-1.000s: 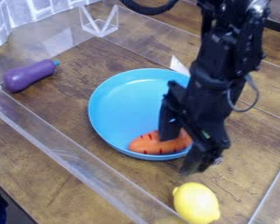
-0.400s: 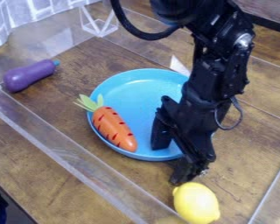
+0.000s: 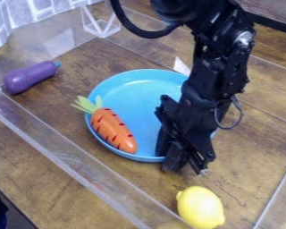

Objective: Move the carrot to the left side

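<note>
The carrot (image 3: 113, 131) is orange with a green top and lies on its side in the left half of a blue bowl (image 3: 136, 80), top pointing up-left. My black gripper (image 3: 184, 161) points down over the bowl's right front rim, to the right of the carrot and apart from it. Its fingers look drawn together with nothing between them.
A purple eggplant (image 3: 29, 76) lies on the wooden table at the left. A yellow lemon (image 3: 200, 207) sits near the front edge, below the gripper. A clear plastic box (image 3: 104, 18) stands at the back left, and a clear rail runs along the table's front.
A second ago the fingers stood around the carrot at the bowl's front right. Now the carrot lies free further left in the bowl, and the gripper has drawn away and narrowed.
</note>
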Robot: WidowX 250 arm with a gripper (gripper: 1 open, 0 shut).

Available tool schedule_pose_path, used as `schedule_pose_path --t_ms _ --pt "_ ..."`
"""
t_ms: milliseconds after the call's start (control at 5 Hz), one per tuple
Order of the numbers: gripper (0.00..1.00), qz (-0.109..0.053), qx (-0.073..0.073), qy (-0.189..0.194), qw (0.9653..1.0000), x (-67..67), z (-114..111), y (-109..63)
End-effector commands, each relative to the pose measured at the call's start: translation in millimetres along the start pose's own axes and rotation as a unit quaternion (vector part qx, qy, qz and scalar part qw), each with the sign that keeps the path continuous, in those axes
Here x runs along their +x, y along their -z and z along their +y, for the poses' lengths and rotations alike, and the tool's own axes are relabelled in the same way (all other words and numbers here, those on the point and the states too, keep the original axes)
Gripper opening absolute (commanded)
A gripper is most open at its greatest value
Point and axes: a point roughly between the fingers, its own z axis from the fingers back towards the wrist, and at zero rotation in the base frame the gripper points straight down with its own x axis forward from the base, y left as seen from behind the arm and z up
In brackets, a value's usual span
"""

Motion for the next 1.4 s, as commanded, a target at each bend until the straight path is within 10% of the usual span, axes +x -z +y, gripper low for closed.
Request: schedule_pose_path --t_ms 0,1200 --pt "0.0 -0.013 0.004 -0.013 0.9998 -0.2 8 -12.2" --pt "0.0 -0.01 0.007 -0.02 0.9997 -13.0 14 -23.6"
